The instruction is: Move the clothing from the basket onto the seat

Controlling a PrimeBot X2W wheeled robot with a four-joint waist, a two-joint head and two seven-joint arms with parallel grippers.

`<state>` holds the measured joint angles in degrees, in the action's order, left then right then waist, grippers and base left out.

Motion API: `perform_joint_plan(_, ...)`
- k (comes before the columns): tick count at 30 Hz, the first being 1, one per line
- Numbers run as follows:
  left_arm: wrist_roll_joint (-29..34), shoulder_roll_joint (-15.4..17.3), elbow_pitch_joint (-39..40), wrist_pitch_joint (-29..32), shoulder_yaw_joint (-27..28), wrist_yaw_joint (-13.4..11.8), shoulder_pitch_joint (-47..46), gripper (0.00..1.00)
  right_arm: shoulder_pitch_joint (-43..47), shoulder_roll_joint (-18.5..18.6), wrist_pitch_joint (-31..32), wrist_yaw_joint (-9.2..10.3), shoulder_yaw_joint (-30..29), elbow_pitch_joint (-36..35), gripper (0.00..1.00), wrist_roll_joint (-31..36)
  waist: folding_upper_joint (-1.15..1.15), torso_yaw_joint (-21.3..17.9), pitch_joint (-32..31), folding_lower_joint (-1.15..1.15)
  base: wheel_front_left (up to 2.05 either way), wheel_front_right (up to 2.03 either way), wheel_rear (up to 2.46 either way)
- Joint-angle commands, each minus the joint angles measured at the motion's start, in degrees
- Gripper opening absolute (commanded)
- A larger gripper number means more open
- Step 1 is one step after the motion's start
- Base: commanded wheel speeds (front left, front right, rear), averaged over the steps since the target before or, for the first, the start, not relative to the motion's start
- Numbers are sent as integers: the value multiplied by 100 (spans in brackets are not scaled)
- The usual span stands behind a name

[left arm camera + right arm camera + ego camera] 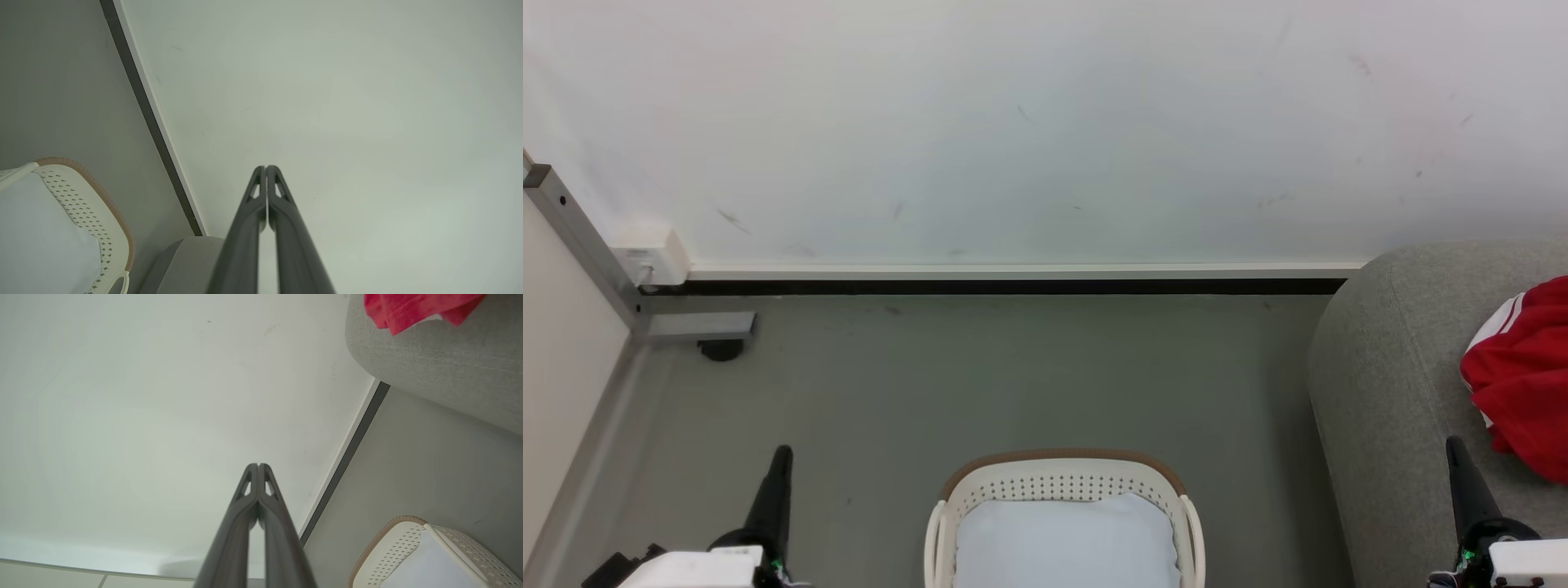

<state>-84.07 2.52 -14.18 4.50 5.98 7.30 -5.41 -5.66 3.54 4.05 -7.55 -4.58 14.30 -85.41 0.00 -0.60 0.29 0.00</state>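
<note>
Holding my left gripper and right gripper clenched and empty. I reckon the oval white perforated plastic basket is cleared, since the bright red white-striped clothing lies near the rounded end of the light grey woven sofa seat.

Light is soft, even and bright, with no glare. The wall ahead of both grippers looks washed pale, and in the wrist views it dims toward the corners with a greenish cast. The left gripper and right gripper are crisp at the tips and blurred at their bases by the lens. Between them the bottom of the basket is bleached featureless. The floor darkens slightly left of the right gripper, beside the sofa.
</note>
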Motion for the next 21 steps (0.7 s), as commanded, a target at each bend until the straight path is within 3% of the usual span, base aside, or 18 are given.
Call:
perform_joint_plan(1,-173,55,30,45,32,29,-71,0,-64,-4,43,10,-49,-44,0,-126,0,6,-1,0,0,0,0)
perform_joint_plan(21,-867,58,17,228,70,32,-107,0,-81,-39,237,12,-173,-42,0,-744,0,60,-11,0,0,0,0)
